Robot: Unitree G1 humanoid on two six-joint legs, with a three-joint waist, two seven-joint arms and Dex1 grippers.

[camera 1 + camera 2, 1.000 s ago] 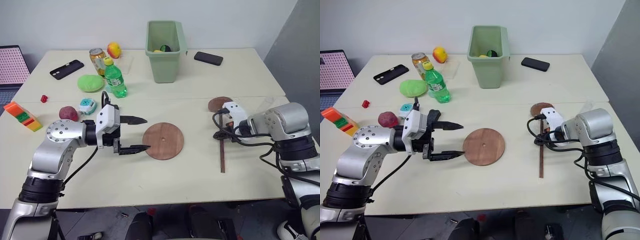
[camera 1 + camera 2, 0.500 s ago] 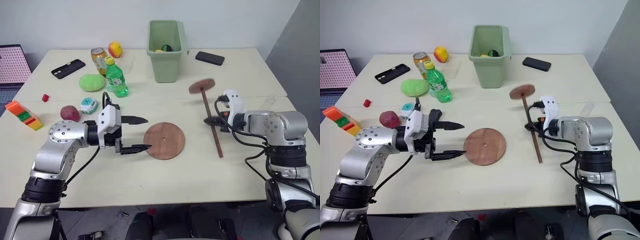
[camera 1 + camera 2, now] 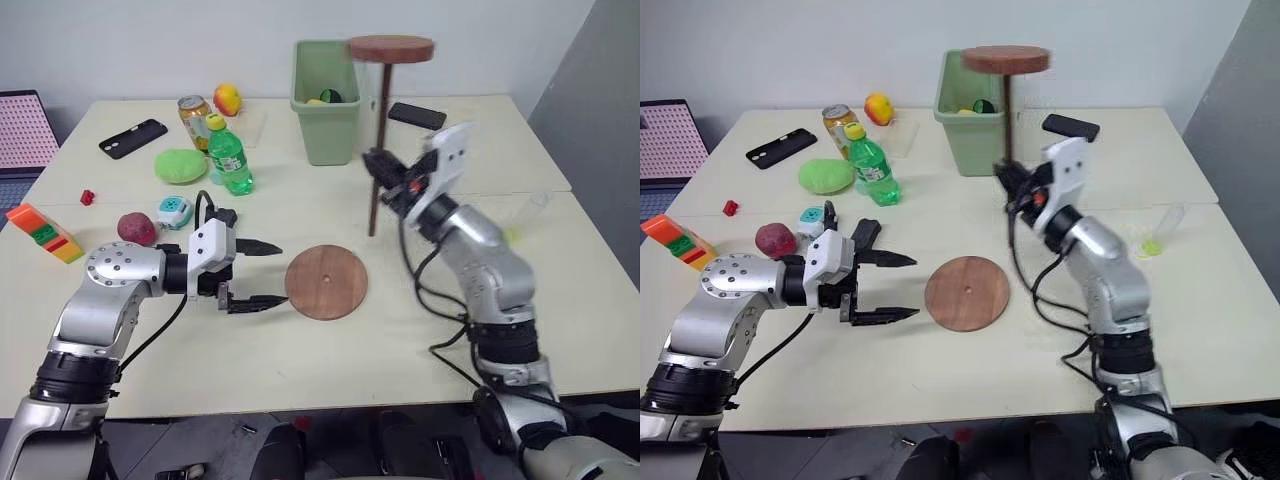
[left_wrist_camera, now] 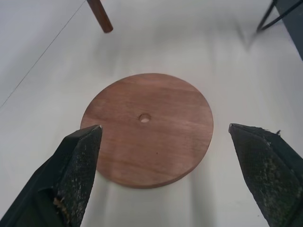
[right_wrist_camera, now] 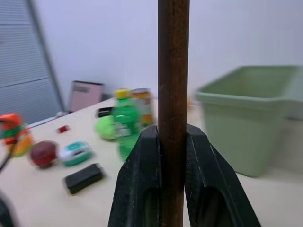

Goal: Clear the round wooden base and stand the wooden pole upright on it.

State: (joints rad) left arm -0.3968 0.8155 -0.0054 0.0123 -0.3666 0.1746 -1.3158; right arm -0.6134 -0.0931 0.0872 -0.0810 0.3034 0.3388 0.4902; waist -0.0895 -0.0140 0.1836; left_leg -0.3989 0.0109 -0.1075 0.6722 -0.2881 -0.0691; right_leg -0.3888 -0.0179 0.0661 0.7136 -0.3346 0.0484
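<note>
Pole clamped upright in the air, disc end up; base lying bare on the tabletop.

Head views: the wooden pole (image 3: 376, 150), a thin dark-brown rod with its fixed disc on top, is pinched mid-shaft by the right gripper (image 3: 385, 172) above the tabletop (image 3: 500, 150), past the base's far-right side. The round wooden base (image 3: 326, 282), a flat reddish-brown disc, lies near the middle of the table with bare surface around it. Left wrist view: the left gripper (image 4: 182, 170) stands spread wide beside the base, whose centre hole is uncovered. Right wrist view: both fingers (image 5: 201, 189) press the rod.
</note>
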